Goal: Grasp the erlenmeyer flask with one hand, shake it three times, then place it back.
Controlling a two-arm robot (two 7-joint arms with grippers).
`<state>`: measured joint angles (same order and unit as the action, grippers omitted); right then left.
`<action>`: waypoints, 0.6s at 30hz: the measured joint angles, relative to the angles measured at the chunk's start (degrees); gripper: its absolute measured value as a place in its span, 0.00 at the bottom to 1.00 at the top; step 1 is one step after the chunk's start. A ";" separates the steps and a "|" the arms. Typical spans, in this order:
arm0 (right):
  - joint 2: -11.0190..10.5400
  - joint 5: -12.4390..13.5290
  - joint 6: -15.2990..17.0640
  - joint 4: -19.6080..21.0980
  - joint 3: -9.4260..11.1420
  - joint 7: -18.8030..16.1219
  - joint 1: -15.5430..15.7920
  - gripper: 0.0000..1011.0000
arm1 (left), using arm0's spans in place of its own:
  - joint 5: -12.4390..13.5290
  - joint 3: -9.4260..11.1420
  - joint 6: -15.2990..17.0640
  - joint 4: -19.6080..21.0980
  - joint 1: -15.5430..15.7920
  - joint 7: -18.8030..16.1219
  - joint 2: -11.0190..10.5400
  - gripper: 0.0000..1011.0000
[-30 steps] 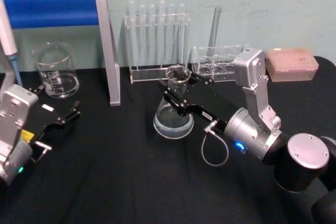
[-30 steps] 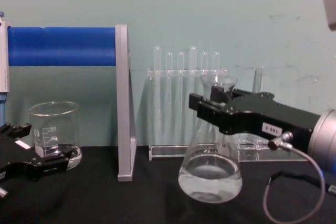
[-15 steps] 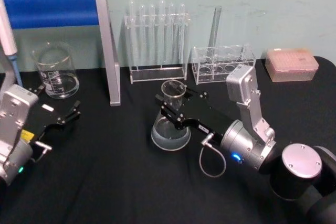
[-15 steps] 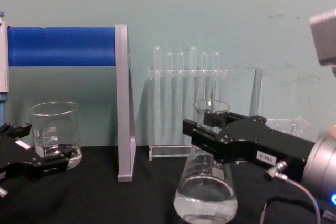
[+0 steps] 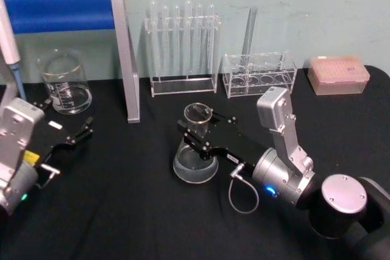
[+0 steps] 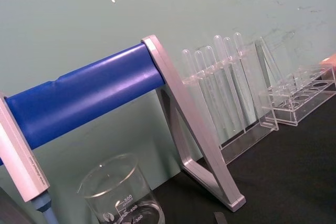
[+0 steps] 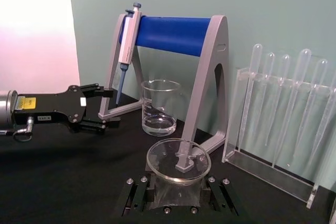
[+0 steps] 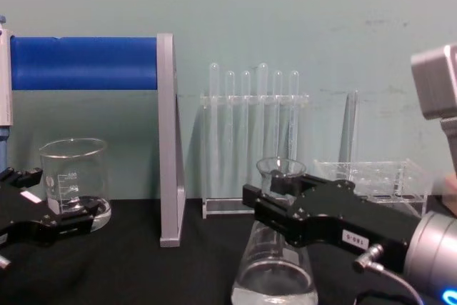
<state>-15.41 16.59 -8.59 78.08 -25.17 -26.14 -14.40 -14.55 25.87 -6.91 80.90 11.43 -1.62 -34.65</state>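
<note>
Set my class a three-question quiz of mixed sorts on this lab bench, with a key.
1. True or false: the right gripper is shut on the neck of the erlenmeyer flask.
2. The flask holds: A) clear liquid B) blue powder C) nothing.
3. Fill in: the open left gripper sits near the glass ____.
Key: 1 true; 2 A; 3 beaker.
</note>
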 joint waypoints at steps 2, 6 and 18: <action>0.11 -0.11 -0.17 -0.37 -0.05 -0.02 -0.04 0.45 | 0.00 0.00 0.00 0.00 0.00 0.00 0.00 0.99; 0.31 -0.28 -0.48 -1.05 -0.12 -0.04 -0.11 0.45 | 0.00 0.00 0.00 0.00 0.00 0.00 0.00 0.99; 0.70 -0.20 -1.15 -2.29 -0.07 -0.52 -0.09 0.45 | 0.00 0.00 0.00 0.00 0.00 0.00 0.00 0.99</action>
<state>-14.71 16.40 -9.74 75.79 -25.24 -26.66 -14.49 -14.55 25.86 -6.91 80.90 11.43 -1.62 -34.64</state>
